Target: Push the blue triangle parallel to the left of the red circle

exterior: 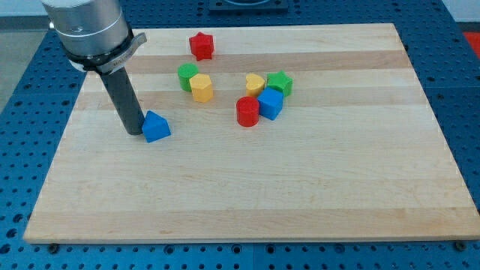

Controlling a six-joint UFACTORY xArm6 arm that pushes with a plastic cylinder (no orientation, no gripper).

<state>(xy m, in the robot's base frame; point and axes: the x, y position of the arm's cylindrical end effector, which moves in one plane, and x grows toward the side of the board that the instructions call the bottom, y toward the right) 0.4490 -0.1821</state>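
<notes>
The blue triangle (156, 127) lies on the wooden board at the view's left of centre. My tip (134, 131) rests on the board right against the triangle's left side. The red circle (247, 111) stands well to the right of the triangle, a little higher in the view. A blue cube (270, 103) touches the red circle on its right.
A red star (201, 46) sits near the view's top. A green block (187, 76) and a yellow block (202, 88) stand together between triangle and circle, higher up. A yellow heart (255, 83) and a green star (280, 82) lie above the blue cube.
</notes>
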